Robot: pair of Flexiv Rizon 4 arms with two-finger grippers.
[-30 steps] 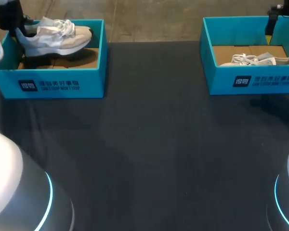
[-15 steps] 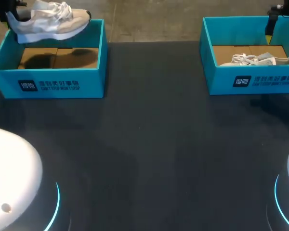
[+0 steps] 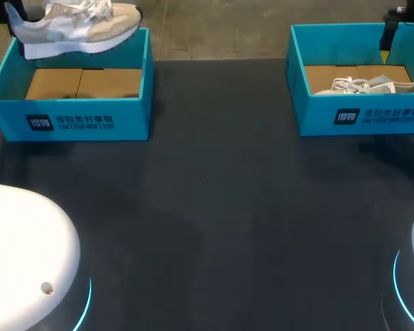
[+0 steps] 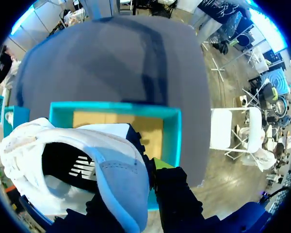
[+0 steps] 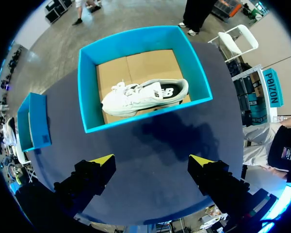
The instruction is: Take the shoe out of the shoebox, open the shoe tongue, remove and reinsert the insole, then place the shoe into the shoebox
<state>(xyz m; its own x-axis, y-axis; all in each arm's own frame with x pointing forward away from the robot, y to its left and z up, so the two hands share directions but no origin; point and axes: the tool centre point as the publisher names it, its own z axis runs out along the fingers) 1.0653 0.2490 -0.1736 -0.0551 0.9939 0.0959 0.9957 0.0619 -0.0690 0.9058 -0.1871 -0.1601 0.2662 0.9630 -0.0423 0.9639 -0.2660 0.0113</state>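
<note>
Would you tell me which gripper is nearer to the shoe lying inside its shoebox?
Right. The right gripper hangs open above that shoe; the left gripper is across the table, holding the other shoe above its box.

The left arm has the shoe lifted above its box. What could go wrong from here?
1. The left gripper holds the lifted shoe only at its heel, with the toe sticking out sideways, so the shoe may pivot or slip.
2. The shoe hangs close above the left shoebox, and its sole could clip the rim if it is carried off low.
</note>
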